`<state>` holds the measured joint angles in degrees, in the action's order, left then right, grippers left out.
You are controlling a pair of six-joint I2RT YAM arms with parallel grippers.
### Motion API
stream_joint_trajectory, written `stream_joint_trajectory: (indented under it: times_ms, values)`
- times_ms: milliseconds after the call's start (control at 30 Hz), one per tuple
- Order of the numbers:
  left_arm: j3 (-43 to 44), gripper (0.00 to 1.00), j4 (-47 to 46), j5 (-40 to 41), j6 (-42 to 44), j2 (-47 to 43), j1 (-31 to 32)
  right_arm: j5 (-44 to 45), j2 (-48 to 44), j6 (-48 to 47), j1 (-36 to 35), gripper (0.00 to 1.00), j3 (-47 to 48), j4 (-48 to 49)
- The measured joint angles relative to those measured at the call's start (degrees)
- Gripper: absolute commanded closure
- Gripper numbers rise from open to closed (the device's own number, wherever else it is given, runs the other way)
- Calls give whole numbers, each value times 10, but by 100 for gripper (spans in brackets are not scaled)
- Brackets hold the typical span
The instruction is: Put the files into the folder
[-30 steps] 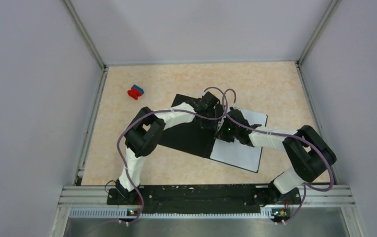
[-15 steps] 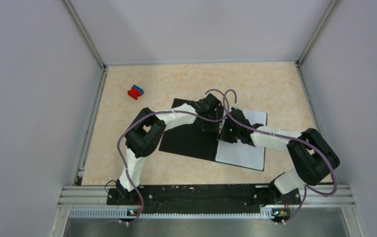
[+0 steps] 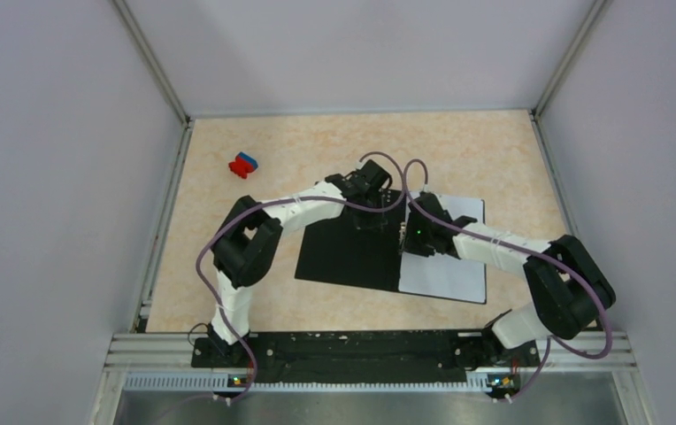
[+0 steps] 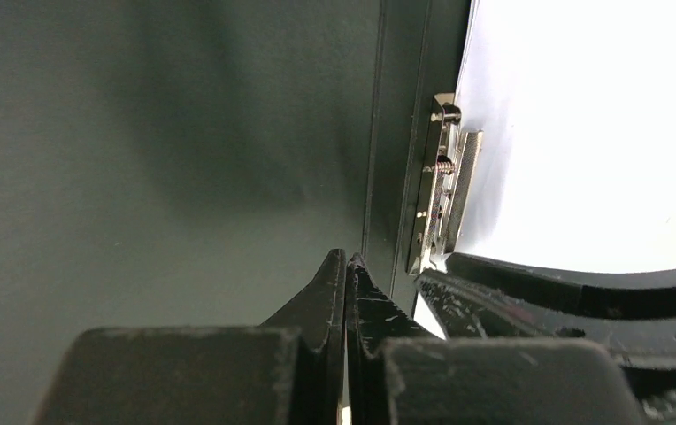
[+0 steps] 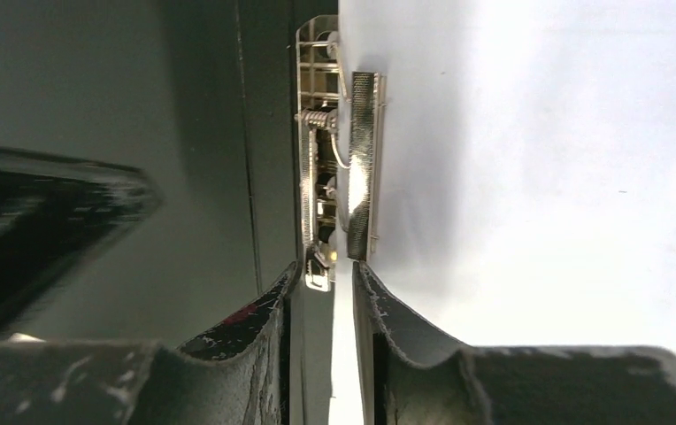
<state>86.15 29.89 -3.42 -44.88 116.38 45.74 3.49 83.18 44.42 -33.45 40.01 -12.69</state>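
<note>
At mid-table one folder (image 3: 348, 252) lies open, its black left leaf bare, the files (image 3: 445, 270) a white stack on its right leaf, sheets uncountable. Table (image 3: 494, 150) shows on every side; one red-and-blue block (image 3: 243, 165) sits far left. Left gripper (image 4: 346, 258), fingers pressed together, points at the black leaf beside the spine; right gripper (image 5: 326, 268), fingers narrowly parted, flanks the end of the metal clip (image 5: 352, 168).

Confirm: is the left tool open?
No, the left tool is shut, its tips touching with no gap, above the black inside of the folder.
</note>
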Motion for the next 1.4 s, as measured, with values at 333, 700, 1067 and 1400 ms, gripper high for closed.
stream_joint_trajectory:
  times_ms: [333,700,1067,1400]
  values:
    - [-44,100,18,16,0,-125,-99,88,5,-35,-2,63,71,-84]
    - [-130,100,24,26,12,-191,-197,169,105,-49,-44,64,159,-121]
    - [-173,100,23,33,16,-216,-222,222,159,-52,-84,77,193,-144]
    - [-221,92,23,65,16,-247,-252,244,170,-54,-91,79,197,-150]
